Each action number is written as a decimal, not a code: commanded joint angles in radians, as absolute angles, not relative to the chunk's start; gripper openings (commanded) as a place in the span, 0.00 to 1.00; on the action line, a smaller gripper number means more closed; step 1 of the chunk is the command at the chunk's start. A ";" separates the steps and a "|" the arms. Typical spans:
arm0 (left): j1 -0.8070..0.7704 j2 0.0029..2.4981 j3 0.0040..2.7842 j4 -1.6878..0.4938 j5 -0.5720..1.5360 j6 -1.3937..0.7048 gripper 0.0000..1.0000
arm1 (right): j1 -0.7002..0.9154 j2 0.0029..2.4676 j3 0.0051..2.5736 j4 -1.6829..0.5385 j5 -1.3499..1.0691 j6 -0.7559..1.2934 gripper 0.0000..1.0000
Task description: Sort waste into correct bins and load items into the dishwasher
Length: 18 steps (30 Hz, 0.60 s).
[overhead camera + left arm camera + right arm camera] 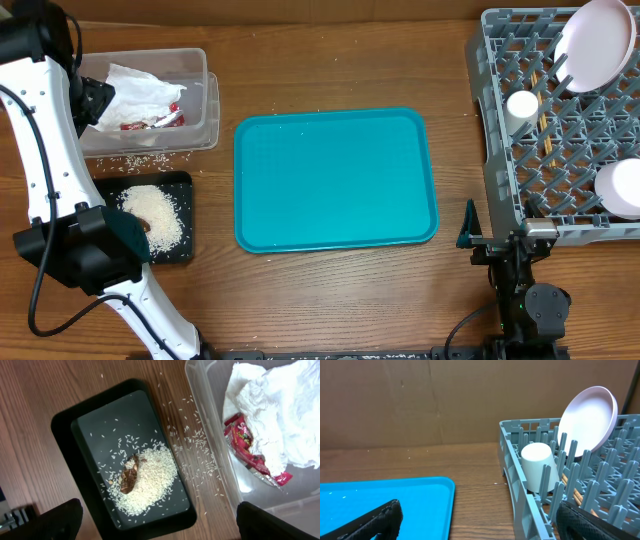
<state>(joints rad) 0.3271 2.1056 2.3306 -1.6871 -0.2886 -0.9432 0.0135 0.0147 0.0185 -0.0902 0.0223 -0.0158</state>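
The clear tub (200, 95) holds the crumpled white napkin (140, 85) (272, 415) and red sauce packets (247, 442). In front of it, the black tray (180, 185) (65, 425) carries a rice pile (150, 477) with a brown scrap (129, 477). My left gripper (98, 103) (159, 520) hovers open and empty above the tray and the tub. The grey rack (500, 150) (512, 460) holds a plate (597, 45) (587, 420), an upturned cup (521, 105) (538, 467), a bowl (622, 188) and chopsticks (545, 125). Beside the rack's near-left corner my right gripper (500, 235) (475, 520) is open and empty.
A teal tray (335, 180) (380, 495) lies bare mid-table. Loose rice grains (130, 160) (192, 445) are scattered on the wood between the tub and the black tray. My left arm (40, 150) stands along the table's left edge.
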 commanded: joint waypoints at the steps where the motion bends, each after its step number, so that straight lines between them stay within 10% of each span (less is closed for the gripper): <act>1: 0.319 2.086 2.330 -1.690 -0.272 -0.812 1.00 | 0.011 0.003 0.008 -0.083 0.016 -0.019 1.00; 18: 0.204 1.669 1.730 -1.399 -0.209 -0.656 1.00 | 0.011 0.003 0.008 -0.083 0.016 -0.019 1.00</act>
